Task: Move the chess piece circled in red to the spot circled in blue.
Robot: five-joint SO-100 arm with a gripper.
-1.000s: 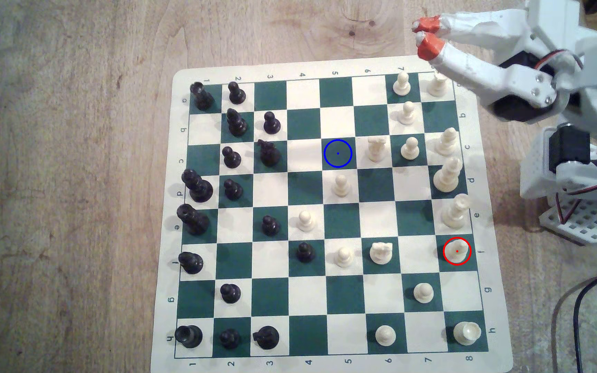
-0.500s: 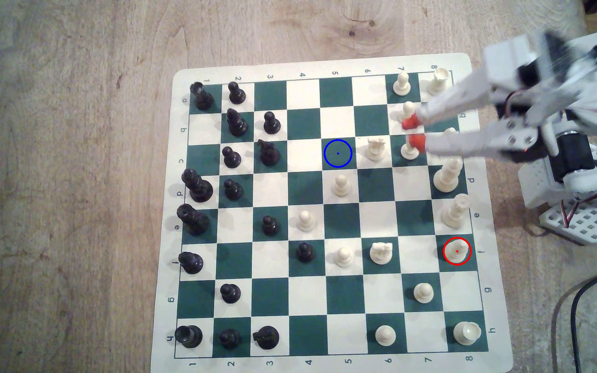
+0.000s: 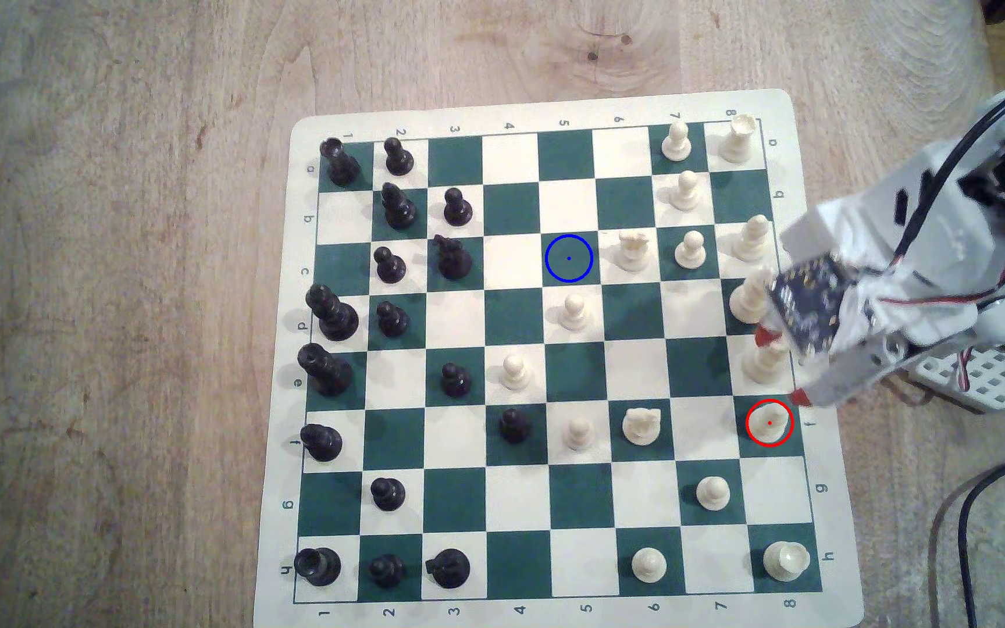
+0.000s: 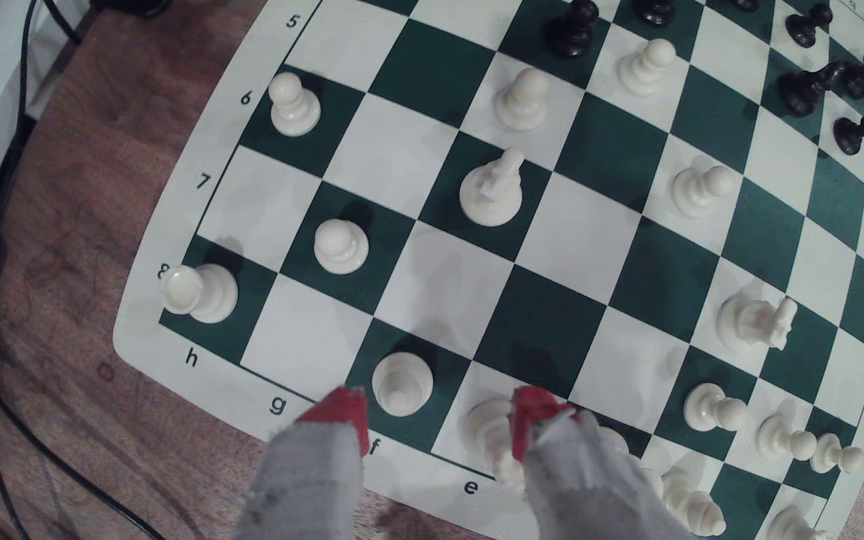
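We see the cream bishop (image 3: 769, 421) standing upright on its dark green square inside the red ring, in the column marked 8 and the row marked f, at the exterior view's right edge of the chess board (image 3: 826, 531). In the wrist view the bishop (image 4: 402, 383) sits on the board with nothing touching it.

The gripper (image 3: 781, 366) hangs just above and beside that square, over the board's right border in the exterior view. Its red-tipped fingers (image 4: 347, 413) are spread wide apart and hold nothing; in the wrist view one tip sits close beside the bishop and the other overlaps the neighbouring tall cream piece (image 3: 765, 361) on row e.

The blue-ringed green square (image 3: 569, 258) lies well apart from the bishop, toward the far middle of the board in column 5, row c, and it is bare. Just to its right in the exterior view stands a cream knight (image 3: 633, 249), and just near of it a cream pawn (image 3: 574, 312).

A second cream knight (image 3: 641, 425) stands in the bishop's own row, two squares to the exterior view's left. The black pieces (image 3: 331, 314) crowd the board's left side in the exterior view. The board rests on a wooden table (image 3: 125, 302).
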